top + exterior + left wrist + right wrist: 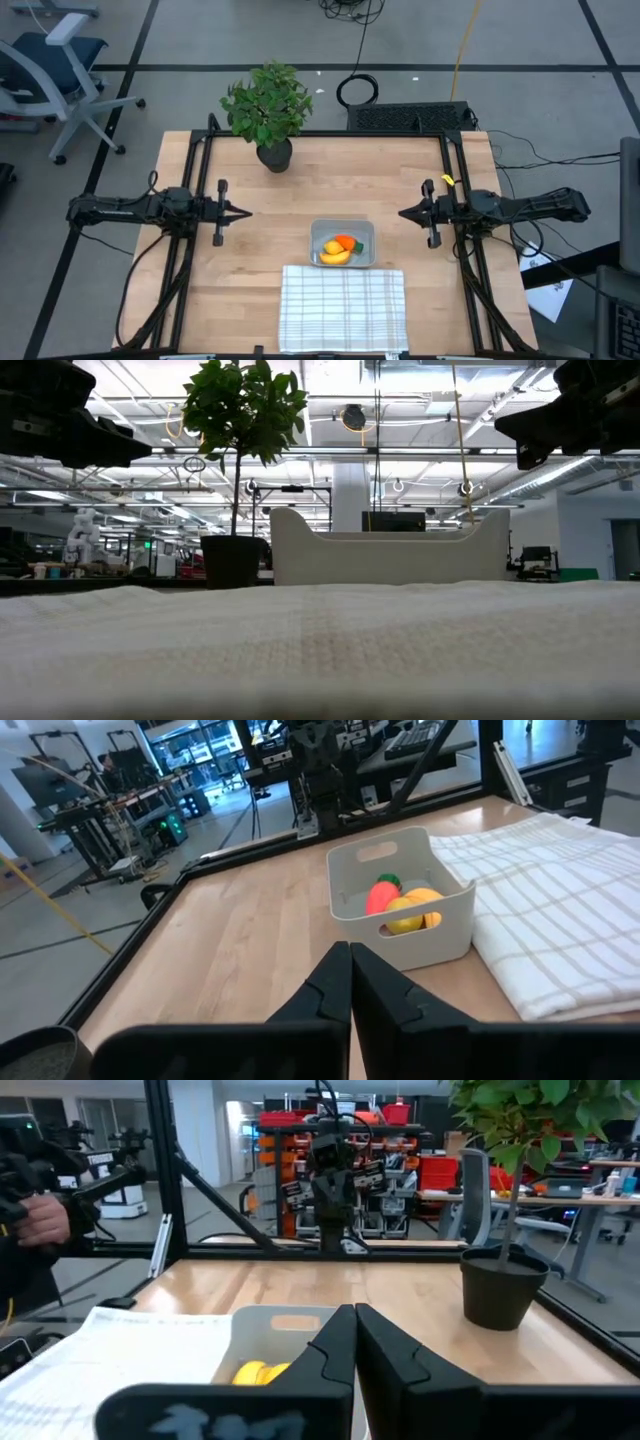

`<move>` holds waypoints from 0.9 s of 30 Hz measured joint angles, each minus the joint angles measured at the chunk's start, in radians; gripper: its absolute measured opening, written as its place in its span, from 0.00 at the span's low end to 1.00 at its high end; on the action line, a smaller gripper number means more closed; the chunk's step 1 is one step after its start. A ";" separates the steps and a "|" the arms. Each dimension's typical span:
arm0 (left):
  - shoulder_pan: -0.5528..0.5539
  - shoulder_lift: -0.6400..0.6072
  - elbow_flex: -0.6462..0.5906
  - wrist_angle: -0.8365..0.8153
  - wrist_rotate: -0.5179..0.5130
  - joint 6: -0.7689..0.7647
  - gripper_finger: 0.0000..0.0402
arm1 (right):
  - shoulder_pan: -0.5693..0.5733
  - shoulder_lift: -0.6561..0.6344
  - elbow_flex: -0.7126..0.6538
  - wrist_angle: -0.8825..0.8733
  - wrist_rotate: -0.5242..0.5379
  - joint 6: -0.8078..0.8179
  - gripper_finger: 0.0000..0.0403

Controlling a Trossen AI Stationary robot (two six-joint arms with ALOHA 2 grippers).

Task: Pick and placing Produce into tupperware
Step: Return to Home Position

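The tupperware (343, 243), a small grey-white container, stands on the wooden table just beyond the white checked cloth (343, 307). Inside it lie the produce: an orange carrot with a green top (346, 241), a yellow banana (336, 257) and a small yellow piece (331, 247). The left wrist view shows them mostly over the tupperware's rim. My left gripper (245, 213) hovers shut at the table's left side, pointing toward the middle. My right gripper (403, 214) hovers shut at the right side, facing it. Neither holds anything.
A leafy potted plant (268, 112) stands at the table's far edge, left of centre. The checked cloth lies at the near edge and fills the low view's foreground (320, 650). Black frame rails (200, 180) run along the table's sides. A person's hand (40, 1220) shows beyond the table.
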 joint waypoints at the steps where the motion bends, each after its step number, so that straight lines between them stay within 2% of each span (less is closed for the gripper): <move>1: 0.000 0.000 0.000 0.000 0.000 -0.002 0.01 | 0.000 0.000 -0.006 0.005 0.000 -0.002 0.00; 9: 0.000 0.000 0.000 0.000 0.004 -0.021 0.01 | 0.000 0.000 -0.017 0.010 -0.002 0.004 0.00; 18: 0.000 0.000 0.000 0.025 0.003 -0.044 0.06 | 0.000 0.000 -0.017 0.010 -0.005 -0.027 0.00; 27: 0.000 0.000 0.000 0.024 0.003 -0.046 0.01 | 0.000 0.000 -0.017 0.010 -0.006 -0.030 0.00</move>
